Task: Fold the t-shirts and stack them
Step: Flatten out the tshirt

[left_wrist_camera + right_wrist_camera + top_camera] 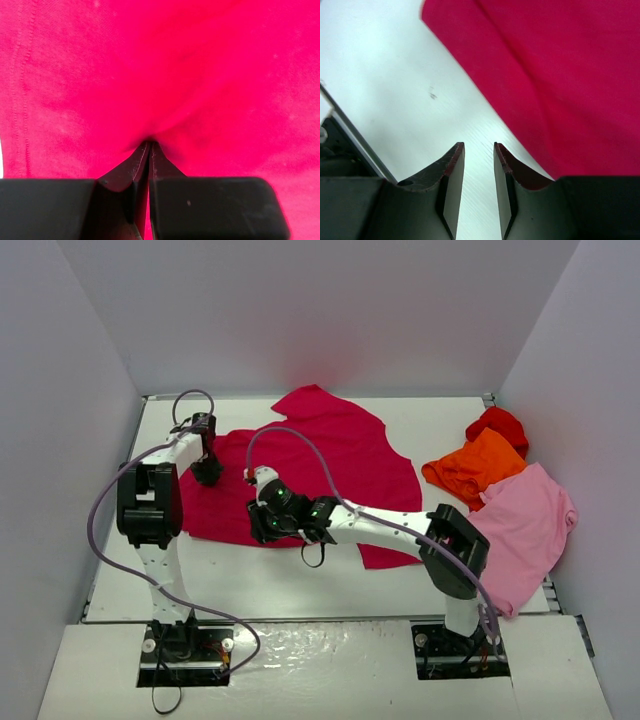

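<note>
Two jobs: left gripper (pixel 150 146) pinches the crimson t-shirt (pixel 200 75) (keep it taut); right gripper (pixel 479 150), slightly spread and empty, should take its edge at frame right.

Centre: the spread t-shirt (pixel 330 455) lies flat on the table (pixel 280 585), reaching from the left side to right of the middle, its far part near the table's back edge.
Left: the left gripper (pixel 207 472) (pixel 150 145) is down on the spread t-shirt's left part.
Front: the right gripper (pixel 262 523) (pixel 479 146) hangs at the spread t-shirt's near-left edge, over bare table.
Right: the rearmost t-shirt (pixel 498 425) lies furthest back; the middle t-shirt (pixel 475 465) lies just before it, touching; the largest t-shirt (pixel 525 525) lies nearest, touching the middle one and draping over the table's right edge.
</note>
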### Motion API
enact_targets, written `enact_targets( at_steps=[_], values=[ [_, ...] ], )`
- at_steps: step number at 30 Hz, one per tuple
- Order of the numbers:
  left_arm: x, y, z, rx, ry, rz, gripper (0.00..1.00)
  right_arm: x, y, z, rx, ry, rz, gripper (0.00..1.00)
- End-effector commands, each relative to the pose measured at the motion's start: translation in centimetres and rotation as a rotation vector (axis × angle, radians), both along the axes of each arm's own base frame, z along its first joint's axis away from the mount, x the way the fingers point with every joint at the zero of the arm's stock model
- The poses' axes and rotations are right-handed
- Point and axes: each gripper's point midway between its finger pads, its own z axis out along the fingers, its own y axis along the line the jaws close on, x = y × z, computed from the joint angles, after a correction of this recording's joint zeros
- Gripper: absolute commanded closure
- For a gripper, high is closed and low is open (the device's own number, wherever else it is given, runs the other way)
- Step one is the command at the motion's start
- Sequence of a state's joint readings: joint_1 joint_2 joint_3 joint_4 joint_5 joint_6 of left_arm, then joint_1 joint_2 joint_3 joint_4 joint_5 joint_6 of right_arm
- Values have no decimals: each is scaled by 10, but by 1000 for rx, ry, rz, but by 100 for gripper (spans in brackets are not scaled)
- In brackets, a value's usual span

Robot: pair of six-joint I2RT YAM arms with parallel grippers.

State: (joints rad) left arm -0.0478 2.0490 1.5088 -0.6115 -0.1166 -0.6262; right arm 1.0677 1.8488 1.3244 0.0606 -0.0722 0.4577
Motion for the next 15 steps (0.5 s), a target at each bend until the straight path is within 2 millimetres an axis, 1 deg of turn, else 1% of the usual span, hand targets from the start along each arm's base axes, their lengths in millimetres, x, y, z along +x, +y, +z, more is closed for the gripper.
enact_targets(
  at_steps=[1,4,5,7,8,9,10,13,15],
  values=[
    [-6,-20,-6,-100,-24,-47,100,6,61,14,159,-88,95,68],
    [-12,-24,5,-110,-50,-57,100,16,81,1,173,-88,120,60],
    [-14,-27,7,-123,-52,-64,100,16,84,-8,163,-78,131,59],
    [-18,-32,14,-136,-62,-80,100,21,98,-13,165,-92,149,54],
    [-19,-33,17,-136,-67,-85,100,23,100,-18,157,-92,151,54],
    [-20,-33,17,-135,-65,-86,100,25,103,-14,165,-100,152,54],
    [-21,-34,18,-136,-65,-88,100,26,105,-21,157,-99,153,53],
    [-25,-37,19,-134,-62,-99,100,33,111,-19,160,-115,152,51],
    [-25,-38,17,-134,-58,-104,100,34,113,-24,151,-110,153,51]
  ],
)
